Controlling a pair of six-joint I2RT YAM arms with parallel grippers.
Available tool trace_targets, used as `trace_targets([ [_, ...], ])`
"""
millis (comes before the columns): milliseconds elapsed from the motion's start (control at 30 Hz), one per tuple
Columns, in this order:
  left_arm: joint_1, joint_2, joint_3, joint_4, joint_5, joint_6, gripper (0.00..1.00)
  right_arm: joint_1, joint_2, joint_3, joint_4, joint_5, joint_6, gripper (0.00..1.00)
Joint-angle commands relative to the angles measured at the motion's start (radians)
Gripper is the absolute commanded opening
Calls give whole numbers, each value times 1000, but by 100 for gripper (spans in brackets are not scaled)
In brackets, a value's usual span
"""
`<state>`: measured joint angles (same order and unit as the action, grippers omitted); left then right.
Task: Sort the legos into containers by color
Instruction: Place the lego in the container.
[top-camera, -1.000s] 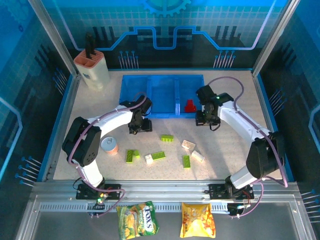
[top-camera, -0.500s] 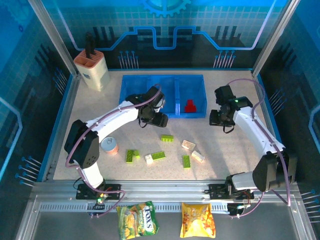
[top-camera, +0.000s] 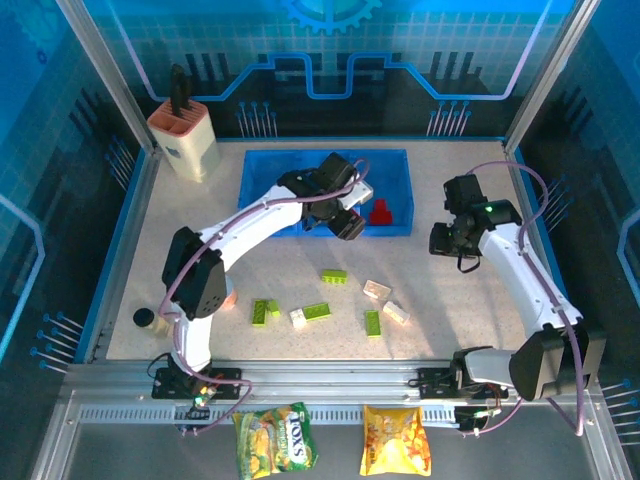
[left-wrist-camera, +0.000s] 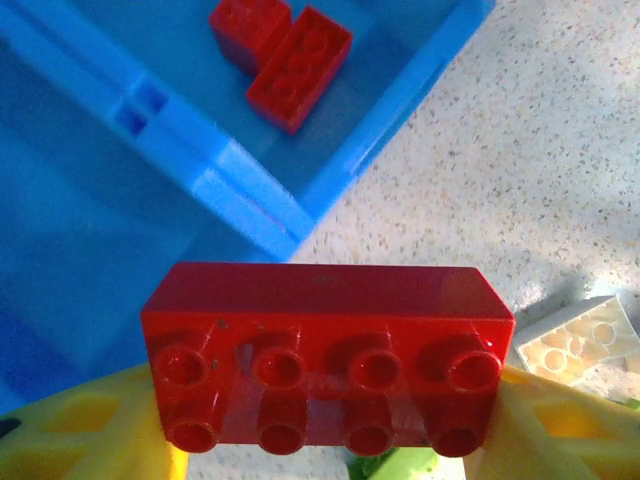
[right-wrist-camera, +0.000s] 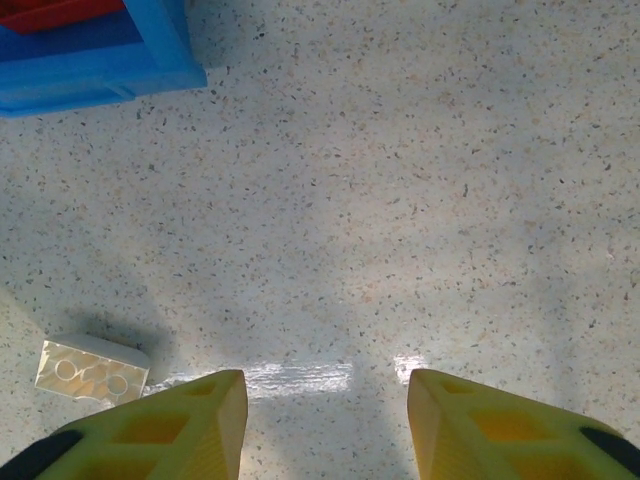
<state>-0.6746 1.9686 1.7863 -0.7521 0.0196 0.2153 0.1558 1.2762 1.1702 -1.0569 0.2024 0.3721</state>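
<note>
Pincers: with the left gripper (left-wrist-camera: 320, 440), squeezing a glossy, eight-stud red brick (left-wrist-camera: 322, 350) between latticed yellow fingers (left-wrist-camera: 80, 440), hovering over the near wall of the translucent blue tray (left-wrist-camera: 250, 190), two more red bricks (left-wrist-camera: 285, 50) lying in its right compartment. With the right gripper (right-wrist-camera: 325, 420), hanging spread apart over the speckled, stone-look table (right-wrist-camera: 420, 200), well right of the tray, a cream brick (right-wrist-camera: 92, 367) lying near its left finger. Lying loose mid-table, between the arms: blocky lime green bricks (top-camera: 317, 311) and cream ones

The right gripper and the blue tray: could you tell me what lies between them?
Right wrist view: bare speckled tabletop separates the right gripper from the tray.
</note>
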Motion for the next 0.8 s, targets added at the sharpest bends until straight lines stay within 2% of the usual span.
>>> trace_targets([
  [0, -8, 46, 84, 50, 8, 76, 59, -14, -30, -5, -44, 8, -10, 47],
  [233, -26, 173, 267, 94, 6, -15, 59, -13, -70, -19, -61, 13, 2, 47],
  [433, -33, 301, 463, 74, -66, -293, 57, -15, -93, -32, -66, 14, 8, 47],
  [633, -35, 380, 533, 77, -149, -525, 57, -16, -108, -35, -78, 6, 8, 47],
  [767, -43, 402, 527, 134, -207, -625, 56, -16, -124, -40, -83, 3, 4, 47],
])
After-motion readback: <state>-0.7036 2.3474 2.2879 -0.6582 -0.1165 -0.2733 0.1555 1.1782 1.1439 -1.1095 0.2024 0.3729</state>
